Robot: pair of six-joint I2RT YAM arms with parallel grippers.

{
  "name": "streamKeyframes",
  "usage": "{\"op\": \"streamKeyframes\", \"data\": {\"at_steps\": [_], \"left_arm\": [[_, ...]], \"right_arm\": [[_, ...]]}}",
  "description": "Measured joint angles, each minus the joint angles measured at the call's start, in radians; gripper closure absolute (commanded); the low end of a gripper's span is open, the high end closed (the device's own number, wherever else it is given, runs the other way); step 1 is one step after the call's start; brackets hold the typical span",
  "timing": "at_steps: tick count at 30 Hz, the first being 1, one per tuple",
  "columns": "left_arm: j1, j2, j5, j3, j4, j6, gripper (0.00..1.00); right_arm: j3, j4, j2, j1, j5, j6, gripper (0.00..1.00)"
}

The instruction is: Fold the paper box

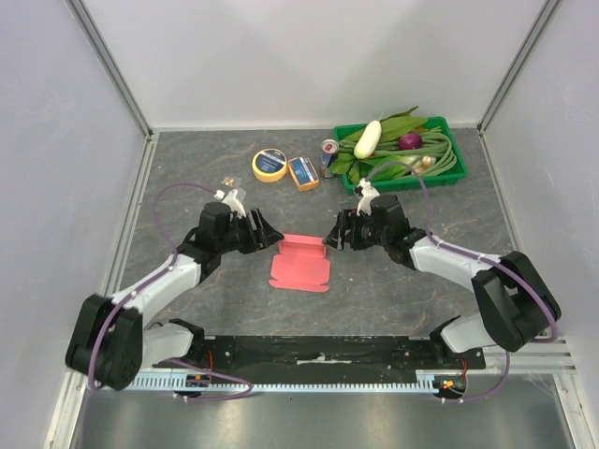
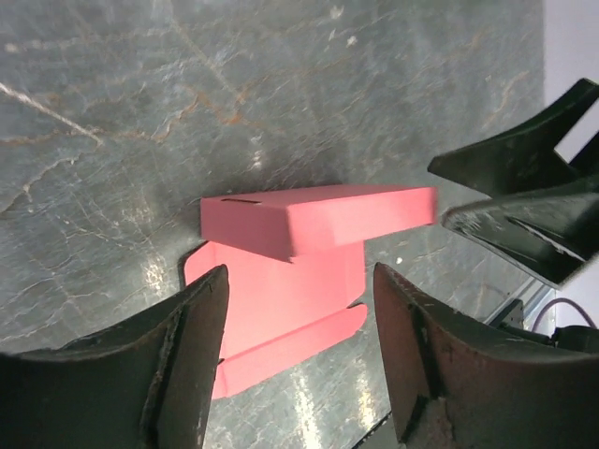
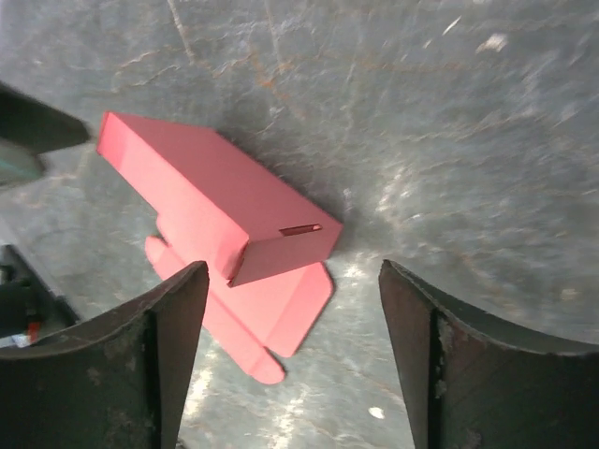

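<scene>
The pink-red paper box (image 1: 300,263) lies on the dark table between the two arms. Its far part is folded into a shallow box shape (image 2: 318,220), and a flat flap (image 2: 281,327) lies on the table at the near side. A slot shows in one end wall (image 3: 299,229). My left gripper (image 1: 272,236) hovers just left of the box, open, with nothing between its fingers (image 2: 201,346). Just right of the box my right gripper (image 1: 330,239) is also open and empty. Its fingers (image 3: 173,327) frame the box's corner (image 3: 281,253) from above.
A green tray (image 1: 456,172) of vegetables stands at the back right. A yellow tape roll (image 1: 270,165), a small blue-and-orange box (image 1: 303,173) and a can (image 1: 329,155) sit behind the paper box. White walls enclose the table on three sides.
</scene>
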State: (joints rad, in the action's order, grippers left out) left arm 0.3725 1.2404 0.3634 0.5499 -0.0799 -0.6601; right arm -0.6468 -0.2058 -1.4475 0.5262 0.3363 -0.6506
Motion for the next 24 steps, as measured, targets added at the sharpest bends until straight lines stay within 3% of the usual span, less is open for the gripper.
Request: {"op": "streamKeyframes", "data": {"at_steps": [2,8,15,20,24], "left_arm": [[0.000,-0.094,-0.029,0.000,0.042,0.006,0.28],[0.000,-0.410,-0.130,-0.005,0.156,0.011,0.27],[0.000,-0.758,-0.154,-0.111,0.289,0.000,0.27],[0.000,-0.921,-0.142,-0.116,0.402,-0.017,0.27],[0.000,-0.984,-0.111,-0.116,0.452,-0.043,0.27]], "right_arm": [[-0.049,0.090,0.024,0.000,-0.034,0.071,0.08],[-0.230,0.258,0.031,0.073,-0.140,0.357,0.09],[-0.463,0.407,-0.132,0.263,-0.156,0.678,0.23],[-0.620,0.534,-0.300,0.275,-0.158,0.816,0.29],[-0.657,0.602,-0.366,0.272,-0.154,0.865,0.36]]}}
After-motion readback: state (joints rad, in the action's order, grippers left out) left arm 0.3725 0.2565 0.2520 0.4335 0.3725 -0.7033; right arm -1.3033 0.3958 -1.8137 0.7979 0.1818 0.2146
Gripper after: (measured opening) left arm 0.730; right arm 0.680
